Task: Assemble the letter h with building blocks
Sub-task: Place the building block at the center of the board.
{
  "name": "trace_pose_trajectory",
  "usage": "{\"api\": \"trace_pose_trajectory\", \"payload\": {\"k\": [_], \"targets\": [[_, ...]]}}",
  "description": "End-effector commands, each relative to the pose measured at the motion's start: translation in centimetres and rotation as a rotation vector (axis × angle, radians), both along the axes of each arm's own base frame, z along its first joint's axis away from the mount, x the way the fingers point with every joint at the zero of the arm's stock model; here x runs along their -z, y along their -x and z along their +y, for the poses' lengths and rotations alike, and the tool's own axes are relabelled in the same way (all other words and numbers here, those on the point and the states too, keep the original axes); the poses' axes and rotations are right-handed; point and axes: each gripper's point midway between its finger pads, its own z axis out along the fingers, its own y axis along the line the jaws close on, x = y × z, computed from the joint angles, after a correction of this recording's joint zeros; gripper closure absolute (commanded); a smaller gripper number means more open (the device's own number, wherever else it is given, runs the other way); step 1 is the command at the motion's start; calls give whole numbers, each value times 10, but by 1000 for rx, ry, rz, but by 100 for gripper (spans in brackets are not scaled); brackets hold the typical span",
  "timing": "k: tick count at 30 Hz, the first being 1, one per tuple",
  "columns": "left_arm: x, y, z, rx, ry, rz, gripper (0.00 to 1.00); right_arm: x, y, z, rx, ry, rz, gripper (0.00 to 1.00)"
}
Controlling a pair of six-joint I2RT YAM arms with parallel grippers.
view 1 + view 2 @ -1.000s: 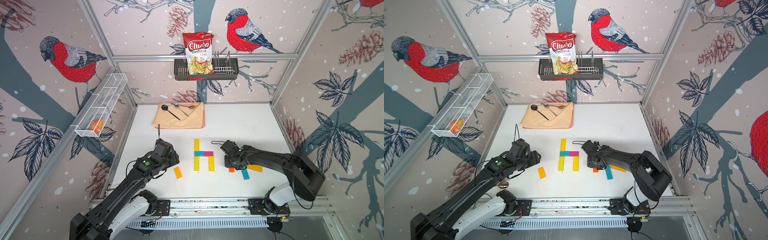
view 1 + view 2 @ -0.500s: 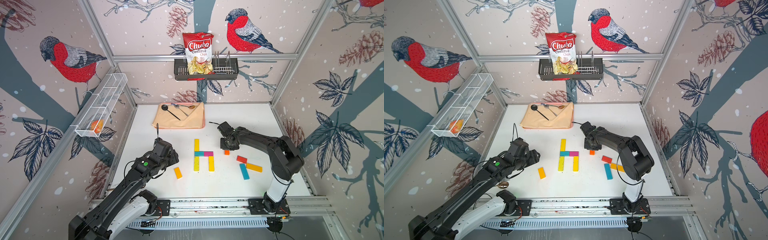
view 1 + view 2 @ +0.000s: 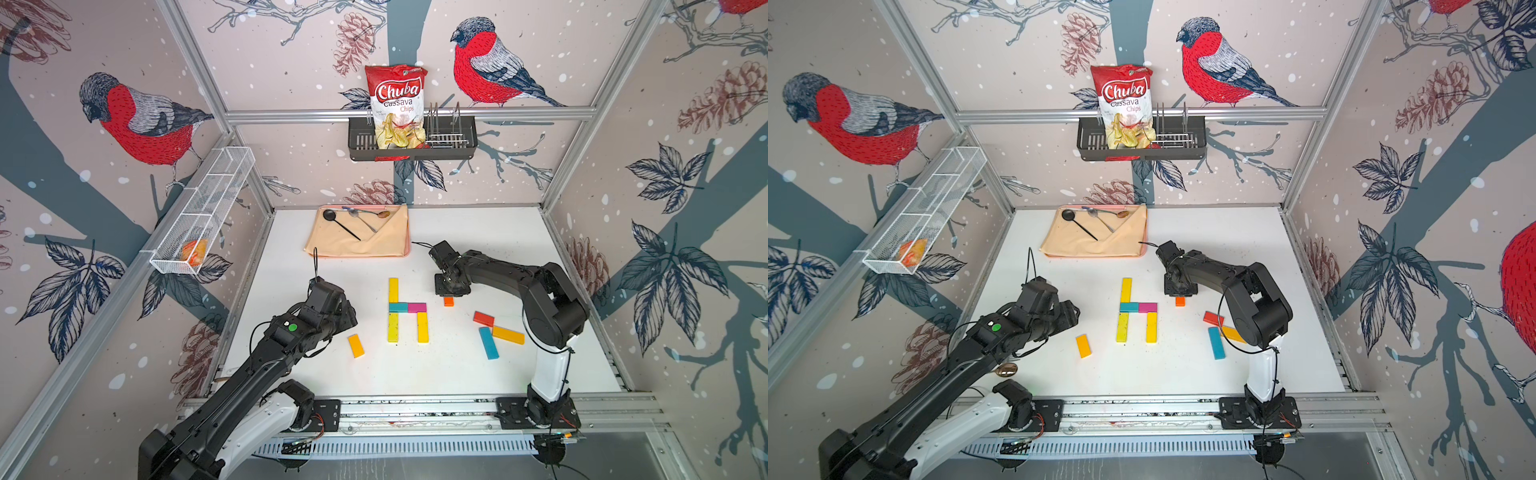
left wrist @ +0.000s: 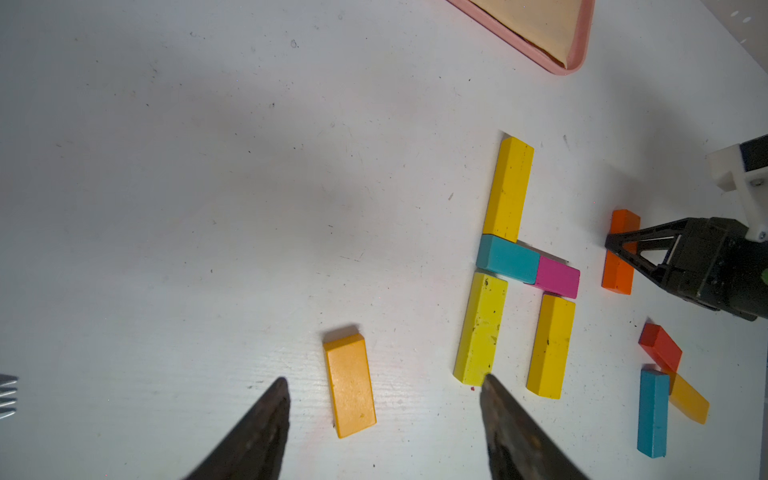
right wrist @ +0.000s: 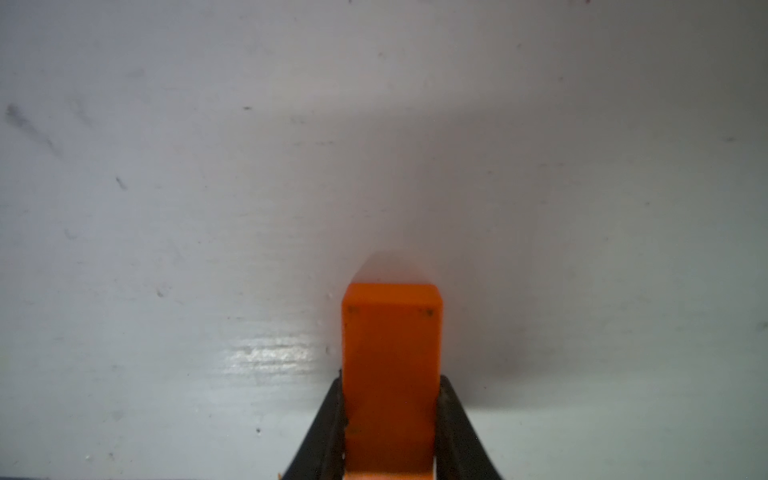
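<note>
The left arm (image 3: 291,332) reaches from the front-left corner toward 1 o'clock, elbow low, wrist tipped down over the counter (image 3: 478,232). The left jaws stand apart, and in the wrist view the short amber block (image 4: 350,385) lies just ahead, between the two fingertips (image 4: 266,415). That block sits at 8 o'clock of the h, apart from it. The h lies mid-counter: a yellow block (image 3: 393,290) at 12, a short teal block (image 3: 398,307) and a magenta block (image 3: 417,307) end to end as the bar, and a second yellow block (image 3: 393,327) and a third yellow block (image 3: 422,327) below as legs. At 2 o'clock of the magenta block the right jaws are clamped on the orange block (image 5: 390,374), which pokes out past the tips; whether it touches the counter I cannot tell. At 4 o'clock of it a red block (image 3: 483,319), a long teal block (image 3: 488,343) and a long amber block (image 3: 508,335) lie close together. The right arm (image 3: 498,270) rises from the front-right, folds at the elbow and stretches toward 9 o'clock, wrist bent down
</note>
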Motion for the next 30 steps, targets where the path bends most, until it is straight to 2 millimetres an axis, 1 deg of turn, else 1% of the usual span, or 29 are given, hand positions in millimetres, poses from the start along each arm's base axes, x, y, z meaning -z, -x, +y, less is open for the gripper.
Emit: {"api": "trace_pose_trajectory", "payload": {"k": [1, 3, 4, 9, 13, 18, 20, 21, 22, 24, 25, 27, 29, 30], "targets": [[1, -1, 2, 5, -17, -6, 29, 11, 3, -5, 19, 21, 21, 74], [2, -1, 3, 5, -17, -6, 29, 13, 6, -6, 34, 8, 24, 60], [2, -1, 2, 5, -18, -4, 29, 14, 7, -5, 36, -1, 28, 57], [2, 0, 2, 8, -16, -3, 29, 10, 7, -1, 42, -15, 21, 47], [3, 0, 3, 3, -16, -2, 29, 6, 6, -4, 56, 5, 10, 41], [3, 1, 3, 4, -15, -3, 29, -3, 5, -7, 86, 12, -3, 41], [3, 2, 4, 4, -15, -3, 29, -13, 4, -7, 89, 6, -26, 39], [4, 2, 4, 4, -17, -2, 29, -22, 3, -9, 99, 13, -51, 36], [4, 2, 4, 4, -17, -3, 29, -31, 4, -11, 106, 24, -71, 33], [3, 2, 5, 3, -19, -4, 29, -50, 7, -24, 151, 57, -116, 18], [3, 2, 5, 3, -20, -4, 29, -58, 10, -31, 175, 60, -136, 14], [1, 1, 5, 2, -18, -10, 29, -71, 24, -51, 247, 51, -166, 8], [0, 1, 5, 2, -16, -16, 29, -72, 43, -68, 305, 23, -167, 6], [0, 1, 4, 5, -15, -17, 28, -68, 54, -77, 331, 6, -158, 6]]}}
